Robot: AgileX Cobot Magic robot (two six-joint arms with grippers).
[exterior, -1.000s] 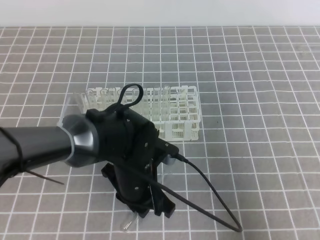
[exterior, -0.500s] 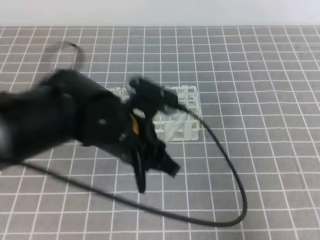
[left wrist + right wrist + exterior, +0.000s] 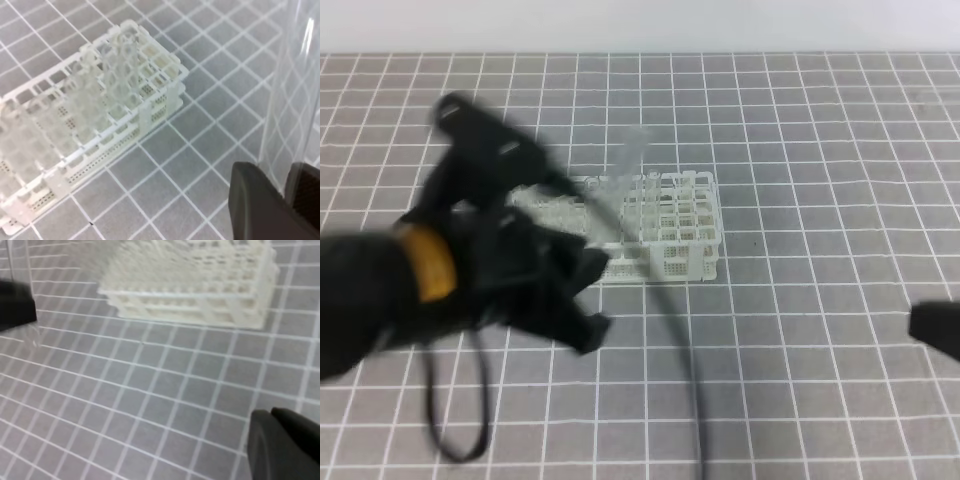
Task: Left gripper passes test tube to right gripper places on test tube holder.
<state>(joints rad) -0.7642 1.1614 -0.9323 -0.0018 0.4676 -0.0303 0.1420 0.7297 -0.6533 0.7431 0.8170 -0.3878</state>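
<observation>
My left gripper (image 3: 588, 295), a blurred black claw behind an orange band, hovers in front of the white test tube holder (image 3: 672, 245). In the left wrist view its fingers (image 3: 255, 200) are shut on a clear test tube (image 3: 295, 90) that stands upright at the right of the holder (image 3: 100, 115). The tube shows only as a faint streak (image 3: 632, 152) in the exterior high view. My right gripper (image 3: 937, 327) is a dark blur at the right edge, well away from the holder. Its fingertips (image 3: 272, 440) look pressed together with nothing between them. The right wrist view also shows the holder (image 3: 200, 295) and the left gripper (image 3: 15, 305).
A loose black cable (image 3: 665, 320) hangs from the left arm across the grey gridded table (image 3: 820, 150), down to the front edge. Other clear tubes stand in the left part of the holder.
The left arm has swung up and to the left, lifting its claw off the table front. Its cable has whipped across. The right gripper has come into view at the right edge.
</observation>
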